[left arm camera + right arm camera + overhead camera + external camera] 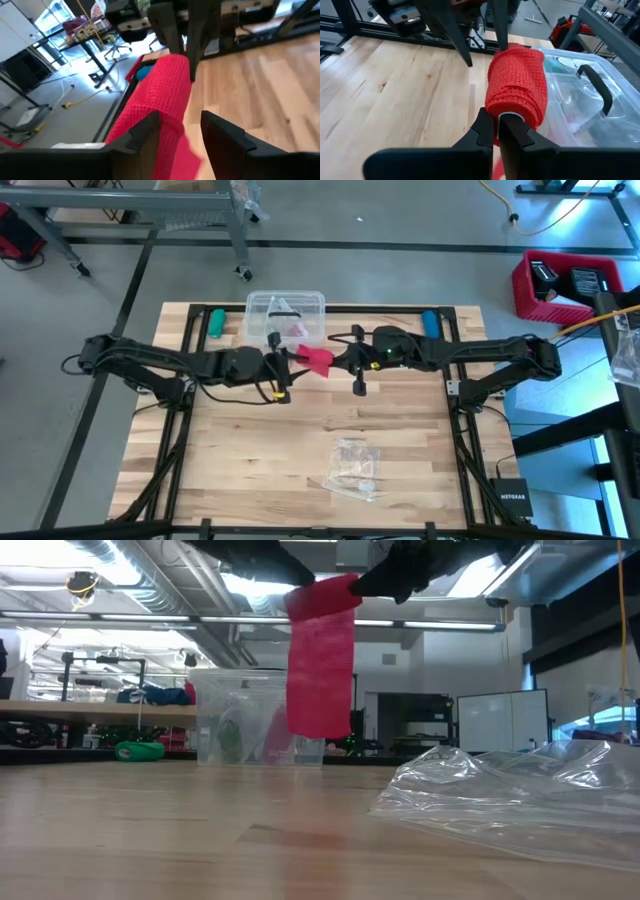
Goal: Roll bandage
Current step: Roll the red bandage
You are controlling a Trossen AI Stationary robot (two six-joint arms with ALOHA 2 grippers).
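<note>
Above table centre, just near of the clear plastic box [286,314]: bandage [317,358] part-rolled, tail hanging; right gripper [496,131] pinched shut on roll core, left gripper [180,131] fingers apart astride strip; mid-winding; next likely re-grip, another turn.

A robotics lab or workshop is housing this test rig: a wooden table [300,450] in a black metal frame is standing on a bare concrete floor [400,215], exposed ducts [110,560] are running overhead, whiteboards [500,720] and cluttered benches [90,710] are lining the background, and a red crate [560,285] of gear is sitting nearby.
</note>
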